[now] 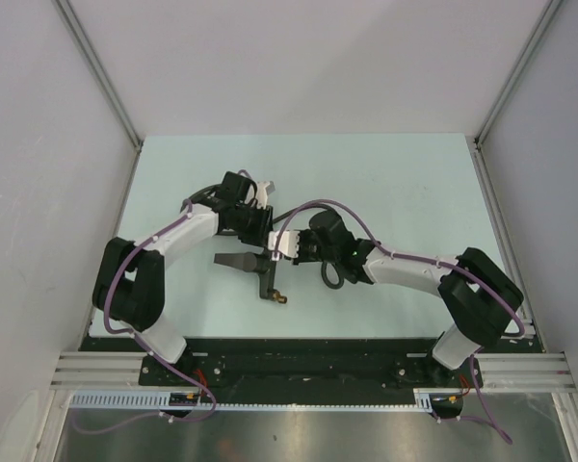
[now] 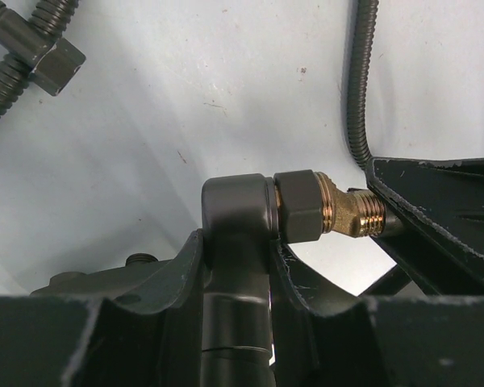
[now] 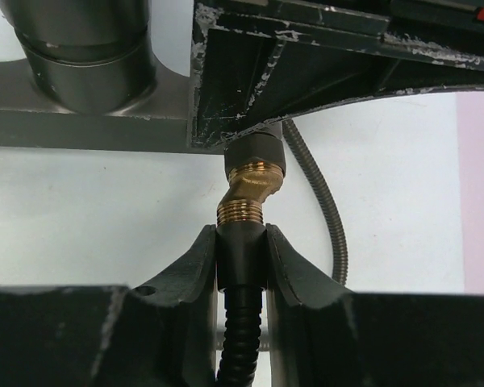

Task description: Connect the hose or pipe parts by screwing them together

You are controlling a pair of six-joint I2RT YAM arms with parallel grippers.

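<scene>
My left gripper (image 2: 235, 270) is shut on the dark-grey stem of the forked fitting (image 2: 234, 205). A brass elbow with a threaded tip (image 2: 348, 211) sticks out to its right. My right gripper (image 3: 242, 256) is shut on the dark end nut of the hose (image 3: 242, 262), which butts against the brass thread (image 3: 240, 213). The ribbed hose (image 3: 240, 343) runs down between the fingers. From above, both grippers (image 1: 260, 236) (image 1: 294, 248) meet over the table's middle, above the fitting (image 1: 241, 263).
A second ribbed hose with a hex nut (image 2: 52, 58) lies at the upper left of the left wrist view. The loose hose (image 2: 360, 81) trails across the pale table (image 1: 395, 183). Purple cables (image 1: 125, 269) run along the arms. White walls enclose three sides.
</scene>
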